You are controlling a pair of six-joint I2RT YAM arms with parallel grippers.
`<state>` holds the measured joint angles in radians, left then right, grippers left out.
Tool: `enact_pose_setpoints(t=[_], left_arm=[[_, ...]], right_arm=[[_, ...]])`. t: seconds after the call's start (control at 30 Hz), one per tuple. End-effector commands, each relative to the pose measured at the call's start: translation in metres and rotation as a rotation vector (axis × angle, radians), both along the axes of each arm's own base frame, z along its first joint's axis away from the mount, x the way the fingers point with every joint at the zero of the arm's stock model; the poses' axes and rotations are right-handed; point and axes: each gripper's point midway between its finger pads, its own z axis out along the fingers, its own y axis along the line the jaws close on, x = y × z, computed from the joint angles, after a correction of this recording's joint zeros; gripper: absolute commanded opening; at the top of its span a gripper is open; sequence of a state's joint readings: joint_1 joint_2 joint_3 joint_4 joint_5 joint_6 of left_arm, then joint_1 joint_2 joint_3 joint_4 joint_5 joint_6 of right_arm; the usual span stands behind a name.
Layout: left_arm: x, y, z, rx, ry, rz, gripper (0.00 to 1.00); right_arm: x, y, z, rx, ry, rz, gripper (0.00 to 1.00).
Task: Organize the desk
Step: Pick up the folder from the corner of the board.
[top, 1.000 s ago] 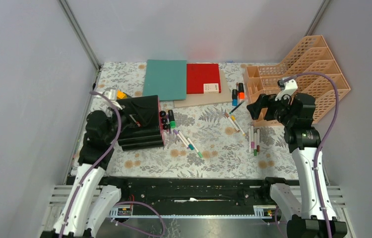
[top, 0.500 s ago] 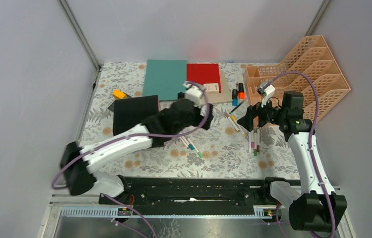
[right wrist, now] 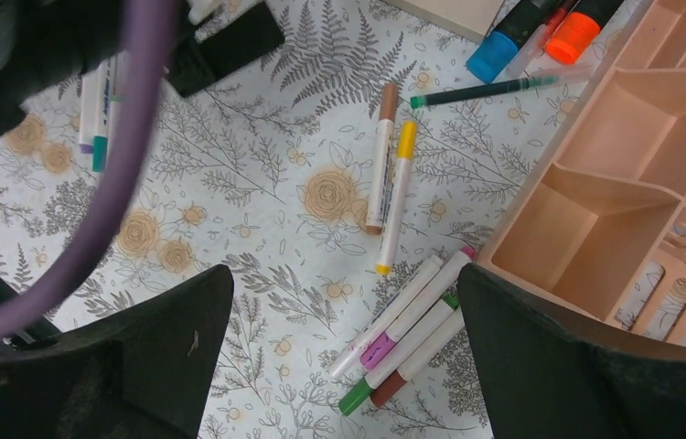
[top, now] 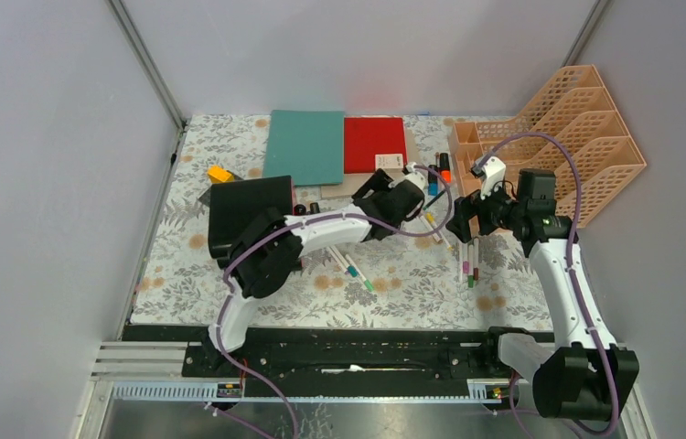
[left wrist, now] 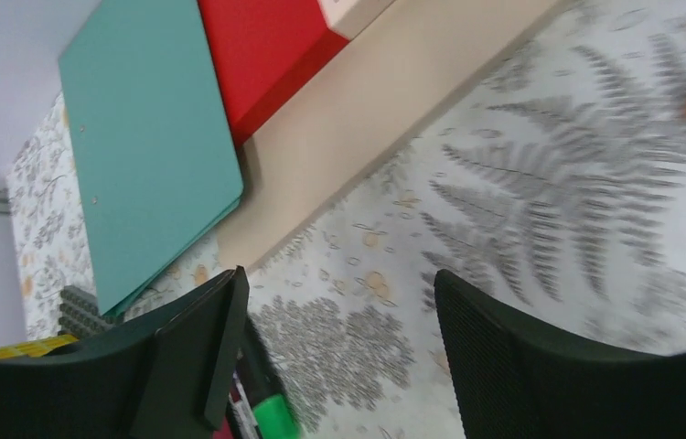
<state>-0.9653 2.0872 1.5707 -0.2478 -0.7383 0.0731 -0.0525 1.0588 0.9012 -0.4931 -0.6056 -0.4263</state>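
The desk [top: 394, 283], covered in fern-print cloth, carries scattered markers and stationery. My left gripper [top: 369, 188] reaches over its middle, just in front of a beige board [left wrist: 394, 119]. It stands open [left wrist: 335, 320] over bare cloth, with a green-capped marker [left wrist: 271, 416] by its left finger. My right gripper [top: 460, 218] hangs open [right wrist: 344, 283] above the cloth beside a peach pen organizer [right wrist: 632, 183]. Several white markers [right wrist: 408, 334] lie bunched near its right finger. A brown-capped marker [right wrist: 380, 155] and a yellow-capped one [right wrist: 396, 192] lie further off.
A teal folder [top: 305, 146] and red notebook [top: 374, 142] lie at the back. A black box [top: 248, 215] sits at left, a peach file rack [top: 577, 137] at back right. Blue [right wrist: 495, 41] and orange [right wrist: 573, 27] highlighters and a green pen [right wrist: 486, 90] lie near the organizer.
My left arm has swung from the black box at the left across to the desk's middle. My right gripper has moved down towards the markers.
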Motion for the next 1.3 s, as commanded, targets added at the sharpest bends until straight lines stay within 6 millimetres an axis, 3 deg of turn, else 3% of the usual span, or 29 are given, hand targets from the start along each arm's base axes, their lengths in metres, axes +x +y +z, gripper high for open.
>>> enact_pose_setpoints(t=[0.0,0.2,0.37,0.83,1.27], left_arm=[[0.043,0.038,0.009,0.066,-0.044,0.114,0.77],[0.063,0.069,-0.011,0.084,-0.023,0.19,0.69],[0.076,0.084,-0.015,0.094,-0.035,0.21,0.64],[0.107,0.087,-0.029,0.122,-0.077,0.205,0.62],[0.128,0.096,-0.039,0.148,-0.119,0.213,0.54]], right_arm=[[0.004,-0.005,-0.004,-0.046,0.0,-0.003,1.0],[0.008,-0.007,-0.017,-0.05,0.05,-0.007,1.0],[0.008,-0.005,-0.02,-0.039,0.065,0.005,1.0],[0.007,-0.002,-0.026,-0.028,0.086,0.017,1.0],[0.007,-0.001,-0.025,-0.027,0.08,0.024,1.0]])
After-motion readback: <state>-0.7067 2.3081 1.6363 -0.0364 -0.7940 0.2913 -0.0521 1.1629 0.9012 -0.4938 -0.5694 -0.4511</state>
